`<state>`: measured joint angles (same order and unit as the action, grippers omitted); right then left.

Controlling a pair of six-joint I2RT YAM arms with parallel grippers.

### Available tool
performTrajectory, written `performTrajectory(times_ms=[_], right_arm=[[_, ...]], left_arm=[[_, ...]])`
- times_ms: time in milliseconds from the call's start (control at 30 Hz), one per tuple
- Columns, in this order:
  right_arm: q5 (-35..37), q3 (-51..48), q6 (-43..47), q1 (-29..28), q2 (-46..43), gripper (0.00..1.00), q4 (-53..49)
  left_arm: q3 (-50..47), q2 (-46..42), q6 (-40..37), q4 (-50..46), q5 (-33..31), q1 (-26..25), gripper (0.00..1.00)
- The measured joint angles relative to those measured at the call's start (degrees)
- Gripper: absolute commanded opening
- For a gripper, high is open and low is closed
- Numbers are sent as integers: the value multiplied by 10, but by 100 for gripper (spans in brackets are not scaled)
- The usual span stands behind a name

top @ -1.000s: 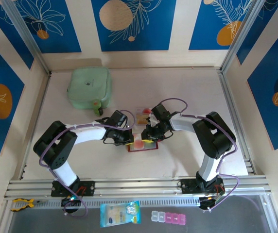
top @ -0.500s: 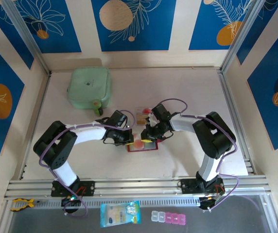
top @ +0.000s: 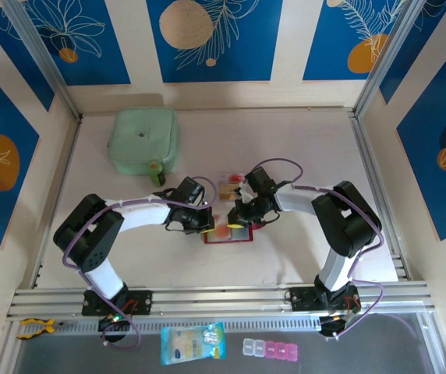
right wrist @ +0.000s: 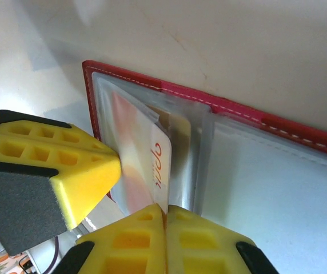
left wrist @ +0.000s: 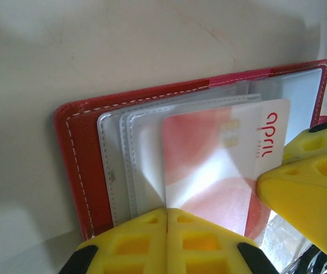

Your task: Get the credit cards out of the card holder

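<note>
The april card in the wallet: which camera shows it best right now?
Left wrist: the april card lies face-on, print readable, partly out of its clear pocket in the red card holder. Right wrist sees it steeply foreshortened. From the top camera it is a small pink patch on the holder.

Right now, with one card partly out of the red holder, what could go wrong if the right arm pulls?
1. The right gripper seems to pinch only a corner of the credit card; the rest sits in the clear pocket, so it may slip free.
2. The left gripper presses, shut, at the card's edge; if it pins the card, pulling could drag the card holder.
3. The two grippers stand very close and could collide.
</note>
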<state>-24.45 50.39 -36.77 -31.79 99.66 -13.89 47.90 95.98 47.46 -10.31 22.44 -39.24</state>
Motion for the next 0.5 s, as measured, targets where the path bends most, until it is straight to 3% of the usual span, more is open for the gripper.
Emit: performTrajectory(times_ms=[500], right_arm=[[33, 2, 53, 23, -47, 3, -86]], left_arm=[[-10, -7, 1, 4, 0, 0, 1]])
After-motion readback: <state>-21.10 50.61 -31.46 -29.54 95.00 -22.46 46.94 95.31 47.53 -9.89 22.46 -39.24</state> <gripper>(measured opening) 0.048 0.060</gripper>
